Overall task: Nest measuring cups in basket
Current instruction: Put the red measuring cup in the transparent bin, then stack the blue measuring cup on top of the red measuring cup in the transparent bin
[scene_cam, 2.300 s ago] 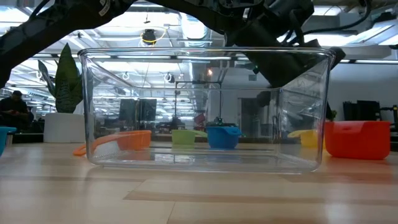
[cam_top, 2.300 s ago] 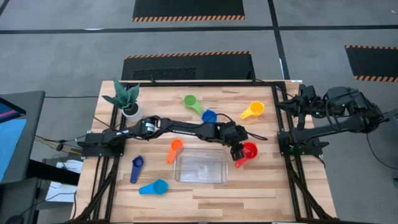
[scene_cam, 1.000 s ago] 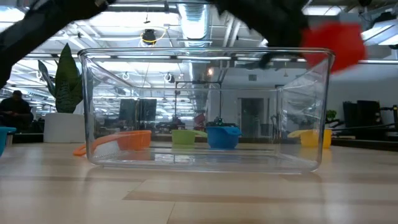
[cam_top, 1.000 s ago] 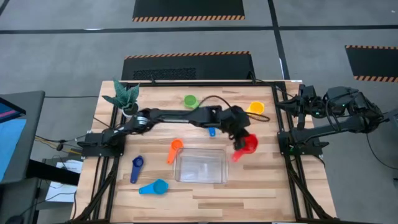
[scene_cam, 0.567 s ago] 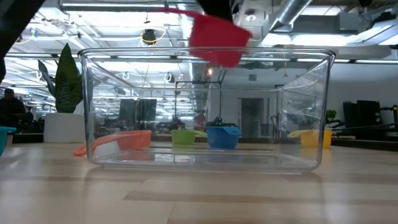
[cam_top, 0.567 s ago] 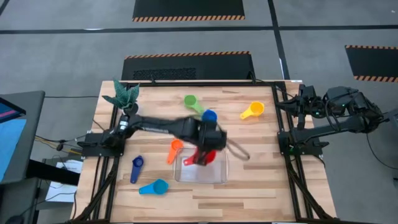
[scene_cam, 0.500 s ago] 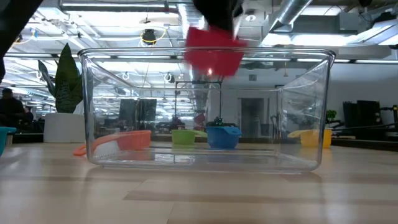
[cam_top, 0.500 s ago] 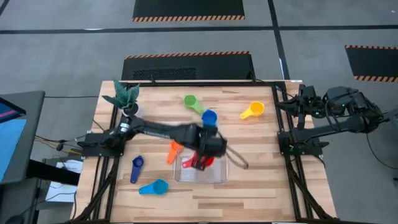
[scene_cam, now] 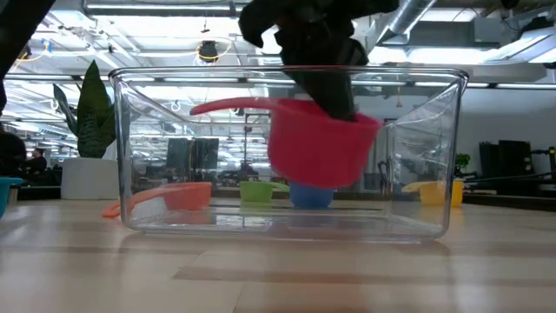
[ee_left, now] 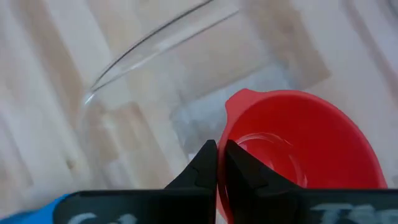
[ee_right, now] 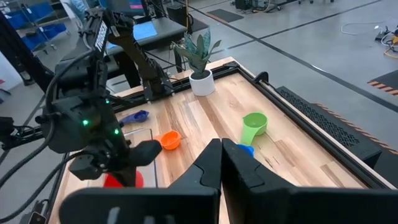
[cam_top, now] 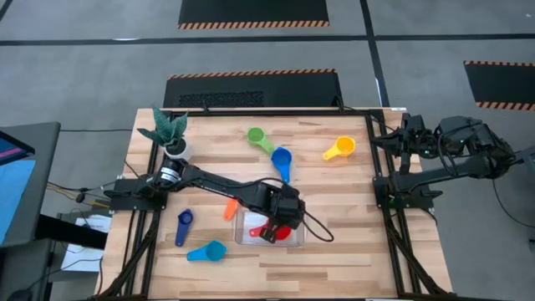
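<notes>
The red measuring cup [scene_cam: 320, 149] hangs inside the clear basket [cam_top: 244, 237], above its floor, with its flat handle [scene_cam: 230, 107] pointing toward the table's left. My left gripper [cam_top: 280, 222] reaches down into the basket from above and is shut on the cup. On the wood around the basket lie the green [cam_top: 257, 135], blue [cam_top: 281, 157], yellow [cam_top: 341, 149], orange [cam_top: 233, 205], navy [cam_top: 184, 224] and light blue [cam_top: 209, 251] cups. My right gripper [ee_right: 221, 163] waits shut off the table's far right corner. My left gripper pinches the red cup's wall at the rim [ee_left: 227, 127], one finger [ee_left: 244, 177] inside the bowl and the other outside. The fingers come from above, pointing down. The cup hangs mouth up and slightly tilted, clear of the basket's floor.
A white plant pot [cam_top: 175, 148] stands at the table's far left corner. The orange cup lies close against the basket's left wall. Bare wood shows along the table's near edge and to the basket's right.
My left gripper has carried the red cup up from the wood to the basket's right toward the table's left, then down between the basket's walls. It has shut on the cup, and the cup has stayed mouth up.
</notes>
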